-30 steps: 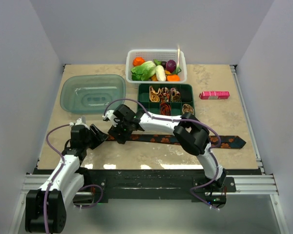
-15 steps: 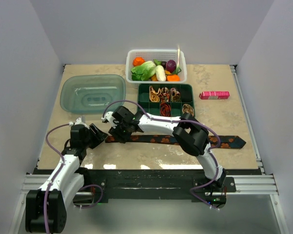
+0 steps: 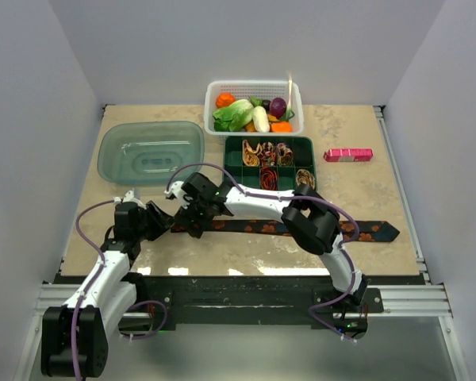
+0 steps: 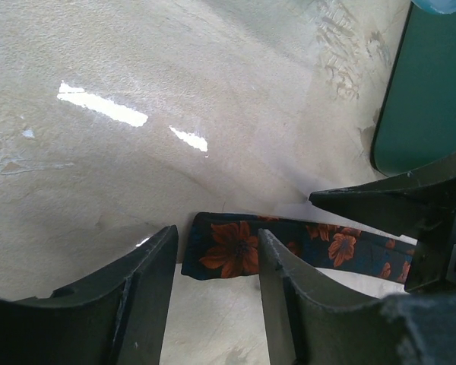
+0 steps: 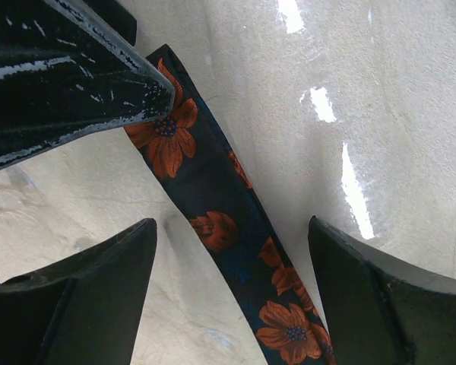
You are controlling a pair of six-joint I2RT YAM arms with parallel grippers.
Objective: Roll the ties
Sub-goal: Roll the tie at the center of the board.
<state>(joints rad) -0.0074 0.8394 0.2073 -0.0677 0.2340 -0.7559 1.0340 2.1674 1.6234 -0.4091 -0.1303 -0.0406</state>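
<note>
The tie (image 3: 250, 226) is laid flat and unrolled on the surface (image 3: 365, 190). Its long axis runs left to right across the near part, with the narrow end toward the left arm and the wide pointed end far out to the right. The coming move is judged to turn on that narrow end. It is found directly ahead of the left claw (image 4: 216, 239), framed between two fingers that are held partly spread with nothing pinched. The right claw (image 5: 232, 228) is spread wide and placed just beside the left one, straddling the band a little further along, with the tie crossing its gap on a slant; nothing is gripped there either. Whether any fingertip touches the cloth cannot be told. Both claws are gathered at the narrow end, the left being nearer its tip, so a roll is expected to be begun there and carried rightward along the axis. Behind, rolled ties (image 3: 251, 152) are seen in the tray (image 3: 232, 159).
</note>
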